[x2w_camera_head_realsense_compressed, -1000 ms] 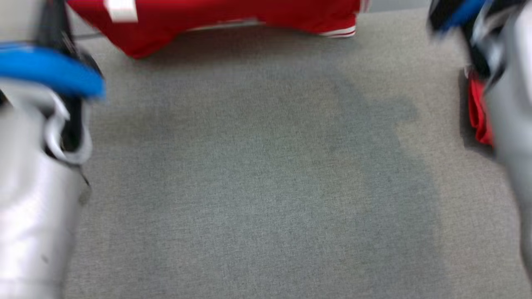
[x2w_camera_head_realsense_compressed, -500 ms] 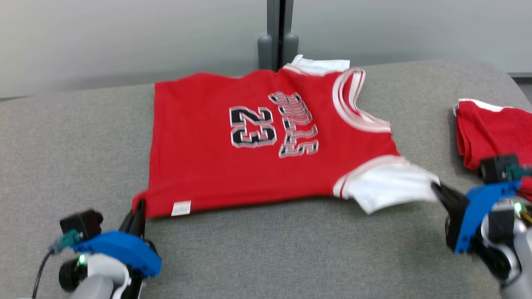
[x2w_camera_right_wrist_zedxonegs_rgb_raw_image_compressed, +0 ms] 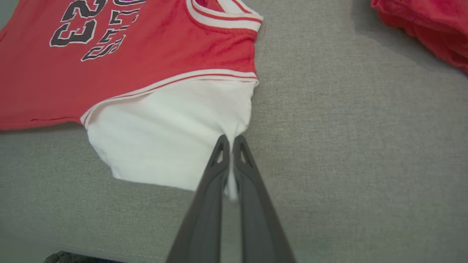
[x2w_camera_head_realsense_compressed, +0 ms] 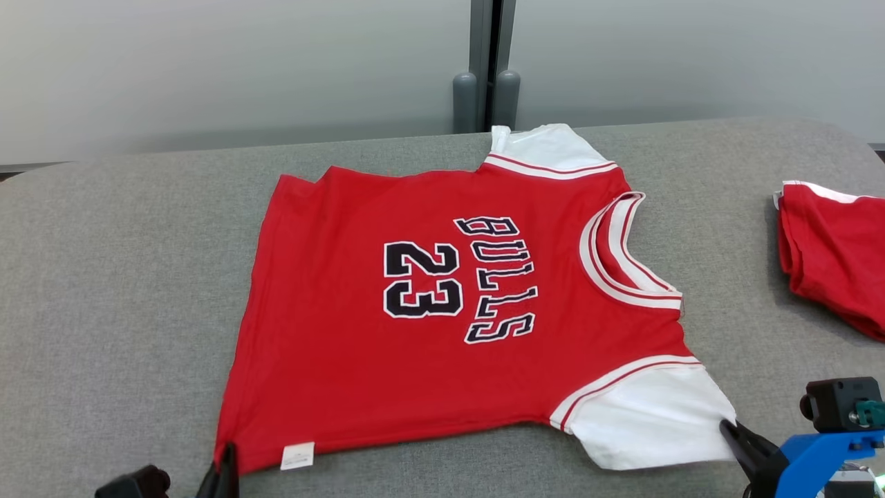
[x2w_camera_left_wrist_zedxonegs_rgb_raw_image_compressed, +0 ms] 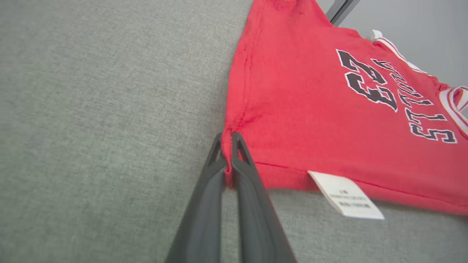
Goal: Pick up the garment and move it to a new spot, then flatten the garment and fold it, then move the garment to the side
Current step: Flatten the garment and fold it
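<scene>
The garment is a red jersey with white sleeves and dark "BULLS 23" print, spread flat on the grey table, collar toward the right. My left gripper is shut on its near-left hem corner; the left wrist view shows that gripper pinching red cloth of the garment beside a white label. At the lower right, my right gripper is shut on the near white sleeve; in the right wrist view the gripper clamps the sleeve edge of the garment.
A second red cloth lies bunched at the table's right edge, also visible as red cloth in the right wrist view. A grey wall with a dark post stands behind the table. Bare grey surface lies left of the jersey.
The head camera has tilted up, bringing the whole jersey into view. The jersey now lies flatter and nearer me, with both grippers still shut on its near edge.
</scene>
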You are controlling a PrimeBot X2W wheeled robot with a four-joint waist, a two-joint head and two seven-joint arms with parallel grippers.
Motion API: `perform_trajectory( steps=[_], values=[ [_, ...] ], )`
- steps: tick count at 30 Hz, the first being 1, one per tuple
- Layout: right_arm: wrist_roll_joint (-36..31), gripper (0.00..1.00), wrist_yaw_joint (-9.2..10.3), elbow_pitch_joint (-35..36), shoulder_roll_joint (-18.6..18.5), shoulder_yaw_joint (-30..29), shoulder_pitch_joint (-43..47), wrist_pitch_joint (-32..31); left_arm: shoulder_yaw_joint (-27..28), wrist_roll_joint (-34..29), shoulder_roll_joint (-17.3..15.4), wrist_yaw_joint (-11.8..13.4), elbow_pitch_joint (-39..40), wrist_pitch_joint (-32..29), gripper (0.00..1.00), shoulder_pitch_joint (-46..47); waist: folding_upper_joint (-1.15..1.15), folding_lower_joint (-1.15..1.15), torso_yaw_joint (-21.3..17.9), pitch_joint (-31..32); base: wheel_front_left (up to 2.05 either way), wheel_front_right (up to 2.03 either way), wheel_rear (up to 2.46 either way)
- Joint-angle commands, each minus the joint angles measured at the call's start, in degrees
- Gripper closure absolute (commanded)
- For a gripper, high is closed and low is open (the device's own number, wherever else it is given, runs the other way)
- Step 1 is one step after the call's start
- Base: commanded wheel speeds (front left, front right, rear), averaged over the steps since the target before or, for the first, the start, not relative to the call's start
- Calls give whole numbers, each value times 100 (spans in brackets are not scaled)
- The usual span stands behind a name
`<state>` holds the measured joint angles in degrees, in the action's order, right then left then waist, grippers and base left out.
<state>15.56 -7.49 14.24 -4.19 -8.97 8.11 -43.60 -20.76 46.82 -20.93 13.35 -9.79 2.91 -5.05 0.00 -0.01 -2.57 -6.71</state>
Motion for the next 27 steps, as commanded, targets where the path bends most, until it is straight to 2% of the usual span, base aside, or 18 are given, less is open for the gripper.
perform_trajectory(
  steps=[1,9,14,18,24,25,26,27],
  values=[
    [-50,100,-1,210,71,-42,170,-105,56,31,31,210,335,-25,100,-264,0,1,12,-27,0,0,0],
    [9,100,-1,628,128,-223,626,-847,-123,-159,-215,851,1166,-482,100,-927,0,1,11,-31,0,0,0],
    [15,100,-1,834,129,-276,585,-966,-171,-105,-382,1036,1726,-855,100,-1112,0,1,-6,-25,0,0,0],
    [43,100,-1,878,130,-282,417,-831,-77,16,-353,1045,2148,-931,100,-1005,0,1,-14,26,0,0,0],
    [10,100,-1,725,131,-177,363,-805,-257,-31,-399,976,2150,-1147,100,-802,0,1,-60,101,0,0,0],
    [-11,100,-1,695,131,-137,300,-783,-269,-16,-412,941,2136,-1187,100,-751,0,1,-76,102,0,0,0],
    [-32,100,-1,617,130,-44,164,-760,-274,140,-409,794,2066,-1307,100,-649,0,1,-99,87,0,0,0],
    [-32,100,-1,617,130,-44,164,-760,-274,140,-409,794,2066,-1307,100,-649,0,1,-99,87,0,0,0]
  ],
)
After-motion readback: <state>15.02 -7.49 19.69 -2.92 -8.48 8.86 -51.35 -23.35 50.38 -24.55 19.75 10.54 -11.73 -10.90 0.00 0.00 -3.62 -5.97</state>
